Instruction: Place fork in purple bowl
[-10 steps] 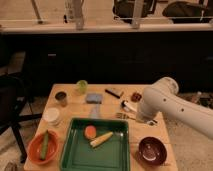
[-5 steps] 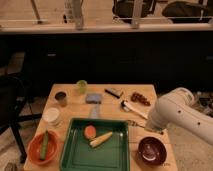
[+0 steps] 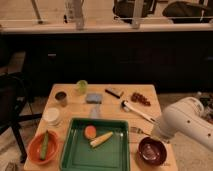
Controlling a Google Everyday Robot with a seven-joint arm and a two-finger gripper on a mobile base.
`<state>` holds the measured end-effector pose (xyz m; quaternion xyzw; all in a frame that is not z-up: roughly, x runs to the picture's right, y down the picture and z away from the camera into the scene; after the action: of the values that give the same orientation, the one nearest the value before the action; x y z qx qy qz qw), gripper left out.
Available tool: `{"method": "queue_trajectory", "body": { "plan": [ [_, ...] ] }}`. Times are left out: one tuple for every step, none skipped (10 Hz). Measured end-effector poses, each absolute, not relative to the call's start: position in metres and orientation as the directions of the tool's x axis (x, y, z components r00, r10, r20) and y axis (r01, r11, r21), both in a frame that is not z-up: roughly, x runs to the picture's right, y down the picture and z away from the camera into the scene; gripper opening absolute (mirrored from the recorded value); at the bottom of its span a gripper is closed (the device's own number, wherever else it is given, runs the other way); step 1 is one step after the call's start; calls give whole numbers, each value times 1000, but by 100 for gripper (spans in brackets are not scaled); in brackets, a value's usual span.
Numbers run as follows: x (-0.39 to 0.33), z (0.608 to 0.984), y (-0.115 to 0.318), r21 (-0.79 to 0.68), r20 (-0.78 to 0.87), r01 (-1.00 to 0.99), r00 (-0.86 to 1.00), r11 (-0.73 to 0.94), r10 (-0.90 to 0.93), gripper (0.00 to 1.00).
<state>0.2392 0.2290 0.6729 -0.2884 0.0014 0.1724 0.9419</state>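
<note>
- Tabletop [image 3: 107, 102]: wooden, carrying everything.
- Arm [image 3: 187, 122]: reaching in from the right, hiding its claw near the bowl; claw closed, probably.
- Purple bowl [image 3: 152, 150]: front right, apparently empty, ready.
- Fork [image 3: 137, 130]: just beside the bowl's upper-left, partly hidden.

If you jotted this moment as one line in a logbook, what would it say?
claw: low at table's right edge, above purple bowl | fork: held in claw, not in bowl | purple bowl: empty
</note>
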Motion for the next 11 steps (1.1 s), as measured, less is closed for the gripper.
{"method": "queue_trajectory", "body": {
  "plan": [
    [241, 671, 235, -558, -92, -304, 947, 772, 307, 0],
    [240, 670, 239, -569, -80, -282, 954, 773, 290, 0],
    [242, 668, 244, -583, -66, -254, 962, 772, 266, 0],
    [244, 666, 253, -607, -42, -202, 974, 768, 222, 0],
    [244, 666, 256, -621, -22, -161, 982, 767, 189, 0],
    [243, 668, 258, -638, 2, -113, 989, 762, 148, 0],
    [243, 669, 259, -651, 20, -75, 993, 755, 116, 0],
    [242, 671, 260, -661, 34, -44, 995, 749, 89, 0],
    [241, 673, 261, -670, 48, -16, 997, 742, 66, 0],
    [238, 678, 260, -682, 72, 28, 997, 730, 29, 0],
    [236, 681, 259, -689, 82, 45, 996, 723, 16, 0]
  ]
}}
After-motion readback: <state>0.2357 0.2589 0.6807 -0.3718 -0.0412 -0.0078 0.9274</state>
